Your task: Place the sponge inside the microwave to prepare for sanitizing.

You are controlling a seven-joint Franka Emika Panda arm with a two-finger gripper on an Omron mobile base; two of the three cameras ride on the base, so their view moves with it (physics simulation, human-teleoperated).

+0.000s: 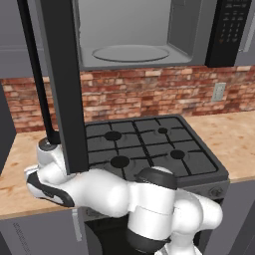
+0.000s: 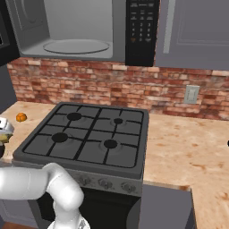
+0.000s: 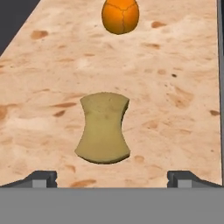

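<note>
The sponge (image 3: pixel 103 129), an olive-yellow pinched block, lies flat on the wooden counter (image 3: pixel 175 87) in the hand view. It is just ahead of my gripper (image 3: pixel 113 178) and centred between the two fingertips. The jaws are open wide with nothing between them, and they do not touch the sponge. The microwave (image 1: pixel 134 35) hangs above the stove with its door (image 1: pixel 62 84) swung open to the left. Its light grey interior and round turntable (image 2: pixel 76 46) are in plain sight. My arm (image 1: pixel 99 191) reaches left over the counter beside the stove.
A small orange ball (image 3: pixel 120 15) sits on the counter just beyond the sponge, also visible left of the stove (image 2: pixel 21 117). The black four-burner stove (image 2: pixel 89 134) fills the middle. A brick wall (image 2: pixel 112 85) runs behind it. The open door stands close over my wrist.
</note>
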